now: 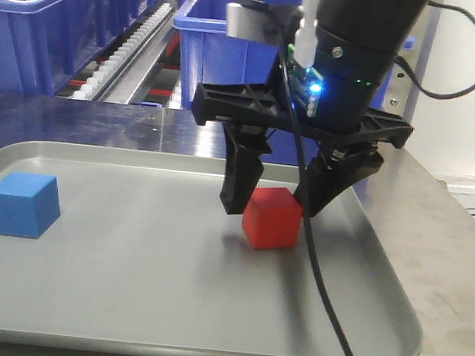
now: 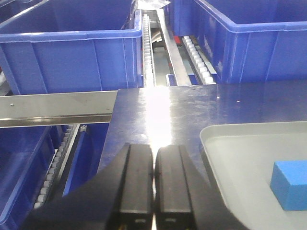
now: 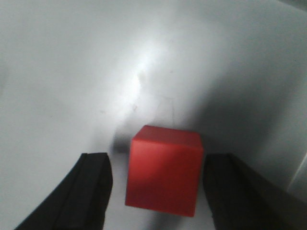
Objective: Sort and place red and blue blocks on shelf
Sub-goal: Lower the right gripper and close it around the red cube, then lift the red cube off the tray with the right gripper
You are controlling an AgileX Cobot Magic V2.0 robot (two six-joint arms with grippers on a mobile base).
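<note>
Fingers (image 1: 242,178) of the right gripper (image 1: 272,208) stand open, one on each side of the red block (image 1: 272,219). The block sits on the floor of the grey tray (image 1: 152,279), in its right half and nearer to the far rim. In the right wrist view a gap shows between the block and at least one finger. The blue block (image 1: 23,204) rests in the same tray, close to its left rim and well apart from the red one. The left gripper (image 2: 154,177) is outside the tray's left rim, above the tabletop (image 2: 158,110), with its fingers (image 2: 136,182) pressed together and holding nothing. Behind the tray's far side is the shelf (image 2: 57,108) with blue crates (image 2: 72,52).
</note>
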